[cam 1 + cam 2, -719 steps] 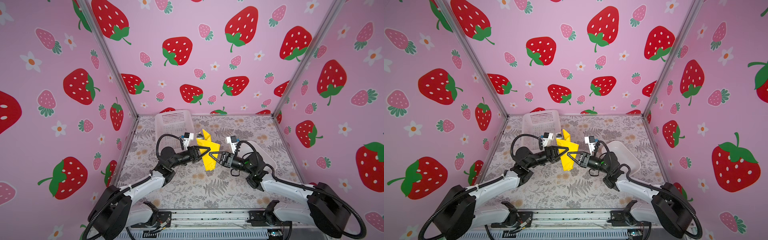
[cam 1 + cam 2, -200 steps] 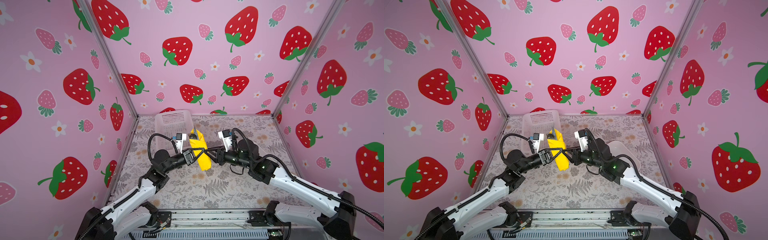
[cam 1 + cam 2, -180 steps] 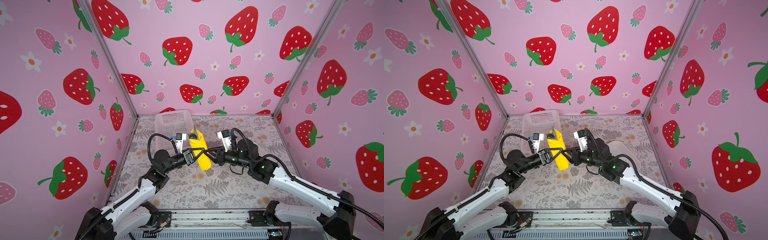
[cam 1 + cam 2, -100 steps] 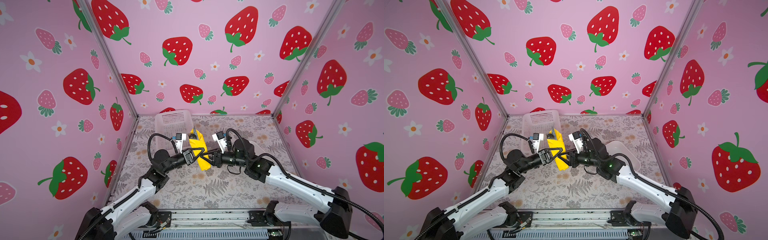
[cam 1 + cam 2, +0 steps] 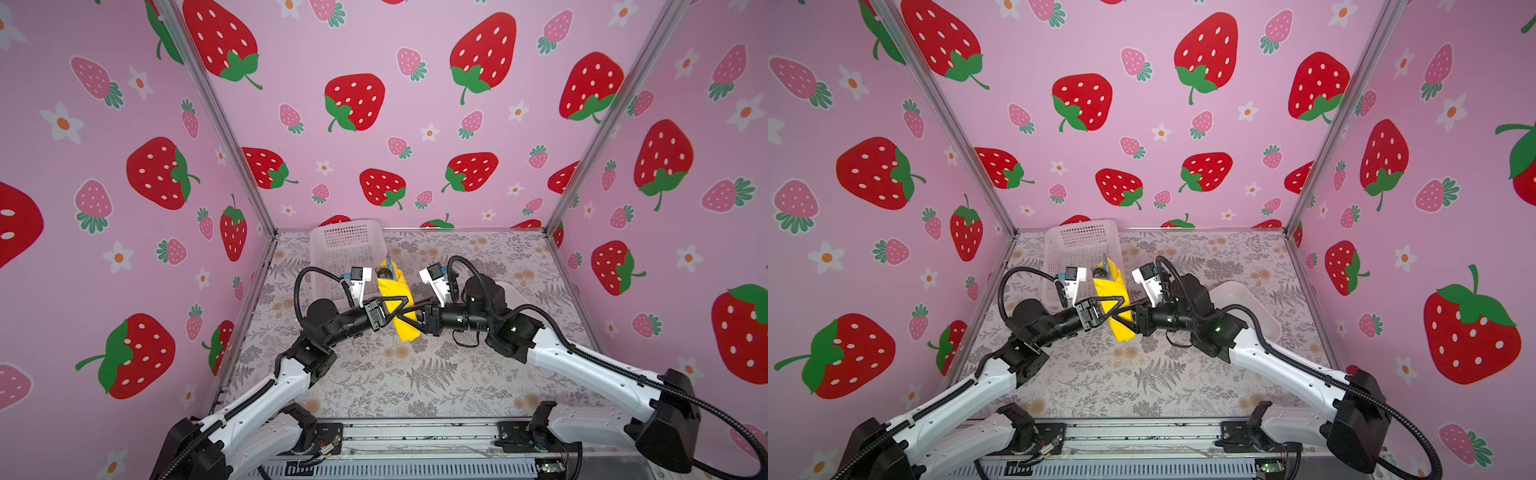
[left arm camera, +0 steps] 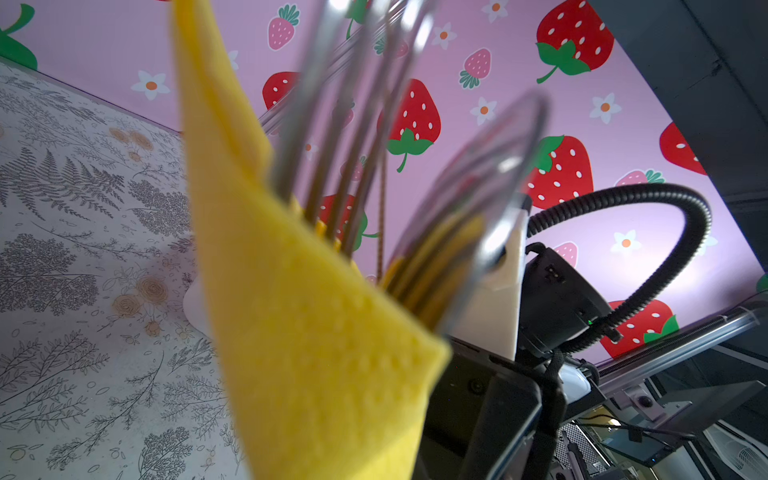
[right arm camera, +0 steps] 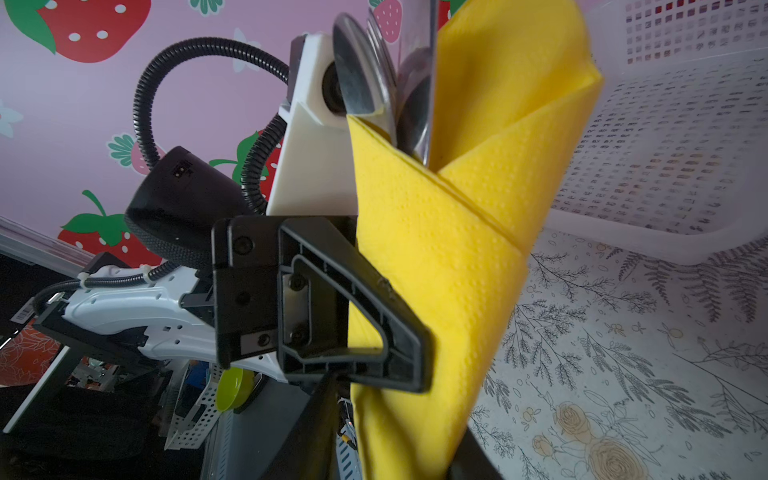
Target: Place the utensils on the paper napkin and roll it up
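Shows a floral-print bench (image 5: 415,374) inside pink strawberry-print walls, with two white-and-black arms meeting over its middle. Carries a white mesh plastic basket (image 5: 345,245) at the back left and a white smooth oblong tray (image 5: 1246,303) at the right, both apart from the work. Presents, just in front of the basket, a thin bright yellow paper napkin (image 5: 394,286) wrapped into a loose, slanting roll; leaves unclear any contact between its lower tip and the bench. Pinches that roll mid-length in the left tool (image 5: 395,308), closed tight on the paper. Meets it from the opposite side with the right tool (image 5: 411,312), part-closed around the lower roll and seemingly gripping it. Lets slim metal utensils (image 7: 357,79), fork tines and spoon bowl, poke from the open upper end. Looks light, soft and easily torn or unrolled outside, stiff and slippery inside; calls for a gentle squeeze across the middle, over the metal, open end uppermost.
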You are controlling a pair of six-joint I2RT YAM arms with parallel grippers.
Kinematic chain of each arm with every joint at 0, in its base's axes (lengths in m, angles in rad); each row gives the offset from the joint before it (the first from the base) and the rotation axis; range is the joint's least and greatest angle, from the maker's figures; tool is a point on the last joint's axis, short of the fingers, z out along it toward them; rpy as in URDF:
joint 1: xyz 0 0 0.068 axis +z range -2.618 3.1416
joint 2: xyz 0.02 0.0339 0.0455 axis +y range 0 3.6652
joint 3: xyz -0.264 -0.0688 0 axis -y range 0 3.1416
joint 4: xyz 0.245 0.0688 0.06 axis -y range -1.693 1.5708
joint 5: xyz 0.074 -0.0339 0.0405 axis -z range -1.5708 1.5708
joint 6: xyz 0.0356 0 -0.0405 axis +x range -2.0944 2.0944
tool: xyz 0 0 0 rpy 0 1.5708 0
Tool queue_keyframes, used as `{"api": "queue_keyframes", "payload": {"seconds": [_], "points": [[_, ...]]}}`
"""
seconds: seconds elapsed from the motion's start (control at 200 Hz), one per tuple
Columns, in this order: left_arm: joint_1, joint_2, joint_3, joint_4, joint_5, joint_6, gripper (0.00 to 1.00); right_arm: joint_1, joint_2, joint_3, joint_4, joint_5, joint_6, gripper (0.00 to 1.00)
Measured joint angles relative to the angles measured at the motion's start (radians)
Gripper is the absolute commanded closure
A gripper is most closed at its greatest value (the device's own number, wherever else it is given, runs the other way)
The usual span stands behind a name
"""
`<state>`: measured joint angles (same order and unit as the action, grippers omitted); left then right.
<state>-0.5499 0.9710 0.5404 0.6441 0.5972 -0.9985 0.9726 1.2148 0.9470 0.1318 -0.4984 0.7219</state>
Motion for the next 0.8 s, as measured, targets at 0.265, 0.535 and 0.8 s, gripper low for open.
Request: {"api": "queue_keyframes", "payload": {"seconds": [0.265, 0.535, 0.8], "points": [[-0.001, -0.032, 0.001, -0.019, 0.014, 0.01, 1.0, -0.004, 0.0, -0.003, 0.029, -0.052, 0.021, 0.62], [-0.003, -0.035, 0.009, -0.02, 0.025, 0.021, 1.0, -0.014, 0.006, -0.004, 0.047, -0.112, 0.038, 0.68], [-0.001, -0.046, 0.019, -0.034, 0.024, 0.029, 0.98, -0.025, 0.011, -0.008, 0.066, -0.145, 0.045, 0.81]]}}
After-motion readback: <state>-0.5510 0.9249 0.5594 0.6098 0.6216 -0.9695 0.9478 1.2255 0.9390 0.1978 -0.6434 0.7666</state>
